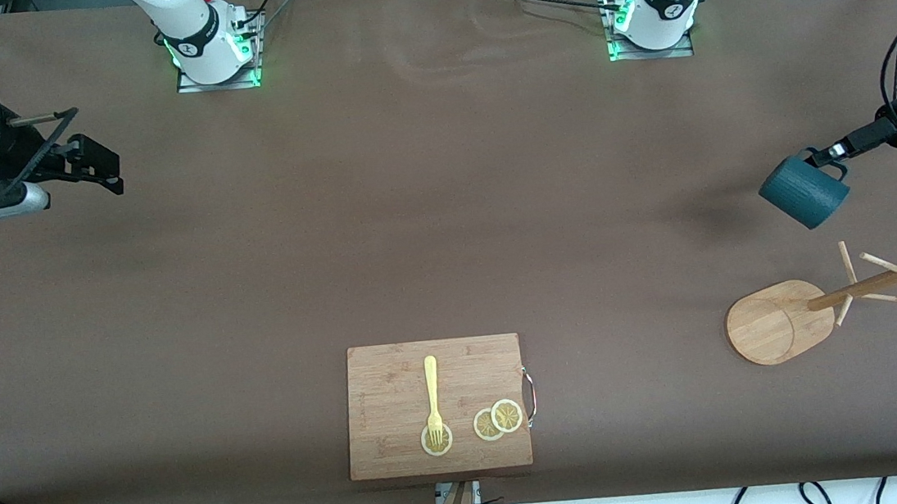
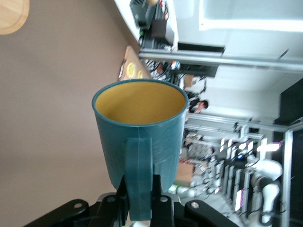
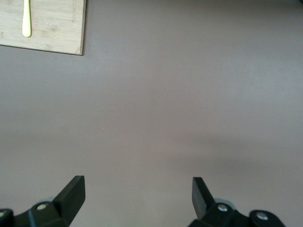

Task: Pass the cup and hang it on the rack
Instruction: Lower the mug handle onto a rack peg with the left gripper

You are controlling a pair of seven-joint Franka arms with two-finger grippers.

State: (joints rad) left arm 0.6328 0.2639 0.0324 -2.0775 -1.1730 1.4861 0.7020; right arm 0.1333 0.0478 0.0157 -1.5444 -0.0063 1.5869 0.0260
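The cup (image 1: 803, 191), dark teal with ribbed sides, hangs tilted in the air over the brown table at the left arm's end. My left gripper (image 1: 830, 153) is shut on its loop handle. In the left wrist view the cup (image 2: 139, 127) shows its yellowish inside, and the left gripper (image 2: 139, 201) pinches the handle (image 2: 139, 179) from both sides. The rack (image 1: 776, 323) stands on its oval base with its pole and thin pegs (image 1: 891, 279); its base edge (image 2: 12, 14) is visible from the wrist. My right gripper (image 1: 107, 165) waits open over bare table at the right arm's end, its jaws (image 3: 137, 194) wide apart with nothing between them.
A rectangular wooden cutting board (image 1: 394, 372) lies near the table's front edge, carrying a yellow fork (image 1: 433, 402) and lemon slices (image 1: 498, 420). A corner of the board (image 3: 52, 33) is in the right wrist view. Cables run along the table's front edge.
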